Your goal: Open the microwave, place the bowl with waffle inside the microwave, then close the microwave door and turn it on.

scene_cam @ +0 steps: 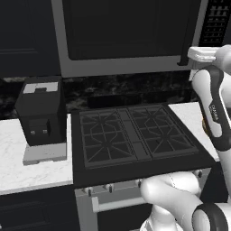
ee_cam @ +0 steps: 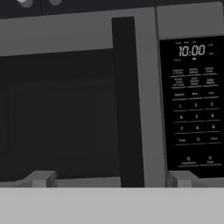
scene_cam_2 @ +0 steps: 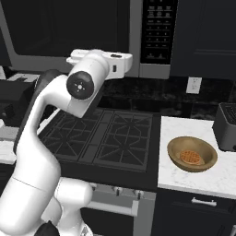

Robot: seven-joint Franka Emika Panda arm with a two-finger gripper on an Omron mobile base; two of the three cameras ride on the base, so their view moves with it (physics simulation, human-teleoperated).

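Left base view: the microwave door point(scene_cam: 122, 31) is shut, the gripper point(scene_cam: 191, 56) at its lower right corner.
Right base view: the bowl point(scene_cam_2: 191, 153) with the waffle point(scene_cam_2: 191, 157) waits at four o'clock.
Hand view: fingertips point(ee_cam: 41, 178) are spread wide, empty, straddling the handle bar point(ee_cam: 127, 100) at twelve o'clock. Opening is in hand; next comes closing on the bar and pulling.

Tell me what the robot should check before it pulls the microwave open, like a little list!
1. Is the microwave door shut and waiting to be opened? Yes, shut: ok.
2. Is the handle bar right in front of the hand? It stands between the two fingertips in the hand view: ok.
3. Are the jaws spread wide enough? The gripper looks open, with a tip on each side of the bar: ok.
4. Are the jaws gripping the handle yet? Cannot tell how close they are.
5. Is the bowl ready? It sits on the counter with the waffle inside: ok.
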